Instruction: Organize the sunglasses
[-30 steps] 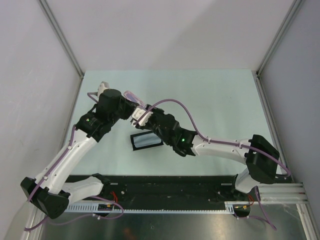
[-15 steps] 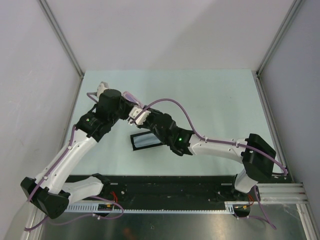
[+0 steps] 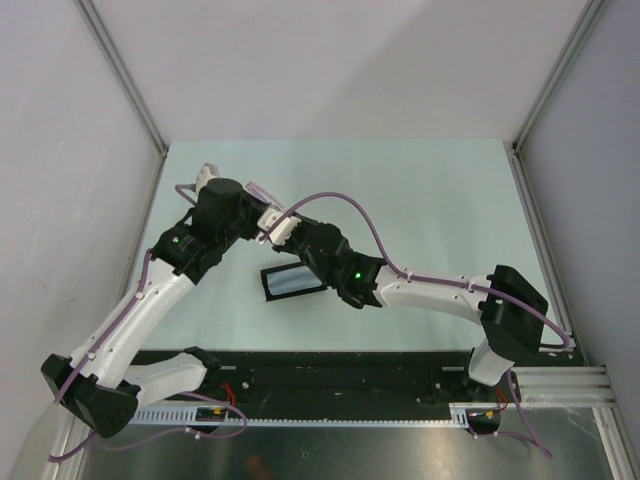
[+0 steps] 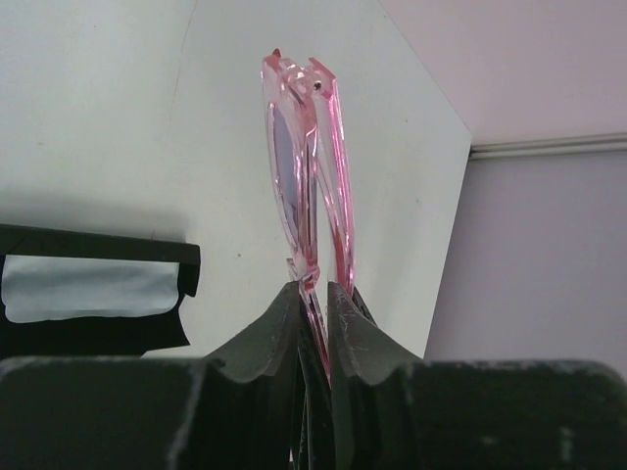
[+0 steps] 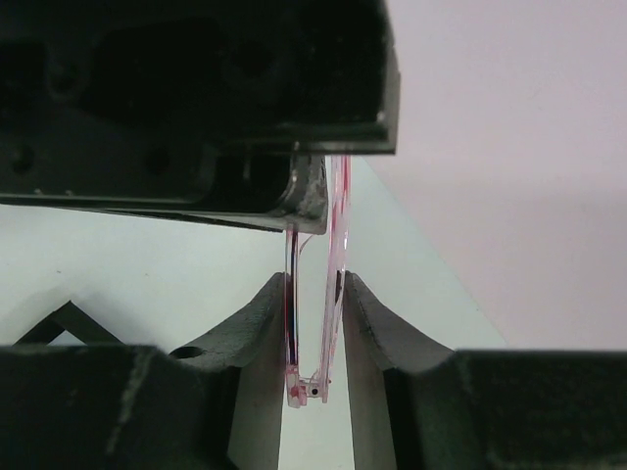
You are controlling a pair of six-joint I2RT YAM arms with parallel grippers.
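Standing edge-on where the two grippers meet, the sunglasses (image 4: 306,166) are folded, and their pink frame and purple lens stick straight out ahead of the left gripper (image 4: 313,294). One end of the frame sits down in the narrow slot between this gripper's fingers (image 4: 269,333). The pads lie very close on either side, but I cannot tell whether they press on the frame or stand just clear of it.

The right gripper (image 5: 313,294) comes in from the opposite side and faces the left one nose to nose. The black body of the left gripper fills the top of the right wrist view. The other end of the sunglasses hangs down between the right fingers (image 5: 257,333), with its hinge corner deep in the gap. One pad touches the lens side and the other touches the folded arm, so this gripper is clamped on the sunglasses.

From above, both grippers hang over the pale green table (image 3: 420,200) with the sunglasses lifted off it between them. A black case (image 3: 266,285) lies open on the table, just on the near side of the grippers and partly under the right wrist. A pale blue cloth (image 3: 292,281) rests inside the case. In the left wrist view the case lies off to the left of the fingers.
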